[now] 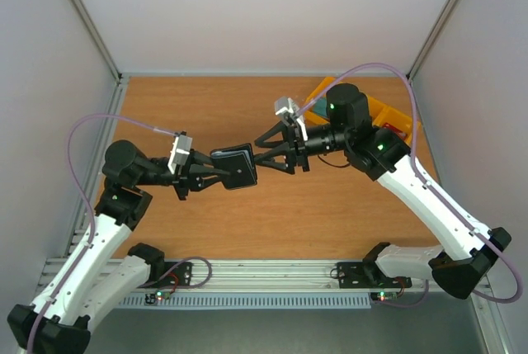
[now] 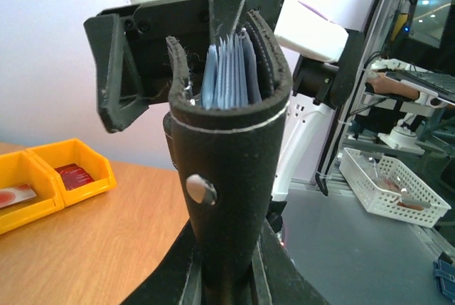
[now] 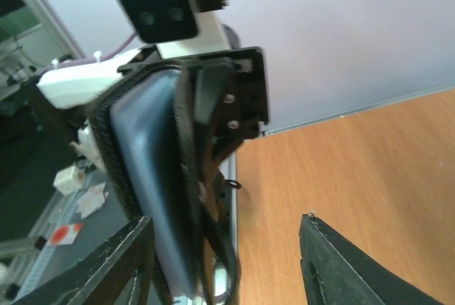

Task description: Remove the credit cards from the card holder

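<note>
My left gripper (image 1: 224, 174) is shut on the card holder (image 1: 234, 167), a black wallet, and holds it above the table. In the left wrist view the holder (image 2: 227, 177) stands upright between my fingers (image 2: 181, 276), its mouth spread, with thin blue-grey layers (image 2: 229, 70) inside. I cannot tell whether these are cards. My right gripper (image 1: 264, 154) is open, facing the holder's mouth, one finger to each side. In the right wrist view the holder (image 3: 146, 177) sits by the left finger (image 3: 106, 269). A red card (image 2: 75, 175) lies in the yellow tray.
The yellow three-compartment tray (image 1: 386, 113) stands at the back right of the wooden table; it also shows in the left wrist view (image 2: 53, 154) with another card (image 2: 11, 195) in a second compartment. A white basket (image 2: 394, 188) stands off the table.
</note>
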Robot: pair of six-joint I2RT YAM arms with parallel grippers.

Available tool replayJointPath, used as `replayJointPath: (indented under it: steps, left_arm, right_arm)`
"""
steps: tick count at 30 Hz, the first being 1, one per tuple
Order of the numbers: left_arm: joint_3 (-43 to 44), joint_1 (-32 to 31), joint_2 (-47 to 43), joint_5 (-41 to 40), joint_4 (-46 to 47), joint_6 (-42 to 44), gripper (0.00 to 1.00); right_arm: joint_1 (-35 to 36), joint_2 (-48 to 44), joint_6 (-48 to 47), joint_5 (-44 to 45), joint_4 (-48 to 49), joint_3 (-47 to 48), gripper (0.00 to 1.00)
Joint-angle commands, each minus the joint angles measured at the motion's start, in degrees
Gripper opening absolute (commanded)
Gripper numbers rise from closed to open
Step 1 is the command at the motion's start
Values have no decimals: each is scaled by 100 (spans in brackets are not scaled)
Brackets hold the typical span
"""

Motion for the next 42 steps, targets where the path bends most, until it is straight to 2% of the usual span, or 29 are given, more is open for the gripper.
replayJointPath:
  steps: [1, 3, 5, 8, 13, 19, 24, 27, 28, 31, 35, 36, 37, 39, 40, 42]
  left_arm:
    - [-37, -90, 1, 218, 328, 255, 0]
    - [-4, -114, 7, 264, 309, 245, 0]
    - [20, -124, 17, 272, 278, 274, 0]
    - [35, -120, 33, 277, 301, 304, 0]
    - [31, -146, 46, 365, 302, 355, 0]
    - [58, -155, 100, 208, 319, 268, 0]
    - [7, -155, 107, -14, 326, 177, 0]
    - [-43, -155, 139, -61, 349, 115, 0]
    - [-58, -161, 143, -85, 350, 133, 0]
    - [-92, -164, 160, -263, 334, 189, 0]
    - [-103, -164, 164, -318, 435, 29, 0]
    - [-110, -164, 156, -318, 420, 14, 0]
    - [-115, -164, 144, -325, 406, 8, 0]
    - [-139, -164, 115, -355, 392, -5, 0]
    - [-149, -164, 107, -385, 403, -37, 0]
    - [-175, -164, 88, -511, 401, -103, 0]
  right_arm:
    - [302, 94, -326, -58, -393, 391, 51]
    - [306, 154, -401, -35, -480, 483, 43]
    - [319, 191, -418, -148, -475, 529, 42]
    - [417, 263, -554, -83, -657, 556, 47]
    - [648, 359, -831, 327, -990, 574, 48]
    - [967, 542, -1157, 334, -1378, 776, 64]
    - [1039, 638, -1334, -120, -1601, 923, 61]
    - [1040, 645, -1493, -466, -1817, 965, 69]
    - [1036, 638, -1461, -408, -1786, 938, 66]
    - [1040, 621, -1203, -25, -1450, 818, 47]
    - [1040, 468, -879, 370, -782, 522, 32]
    - [1039, 423, -831, 412, -654, 457, 26]
    - [1041, 384, -788, 432, -558, 413, 17]
    - [1040, 316, -755, 454, -456, 356, 6]
    - [1034, 293, -754, 466, -450, 357, 2]
    - [1012, 250, -699, 546, -453, 350, 1]
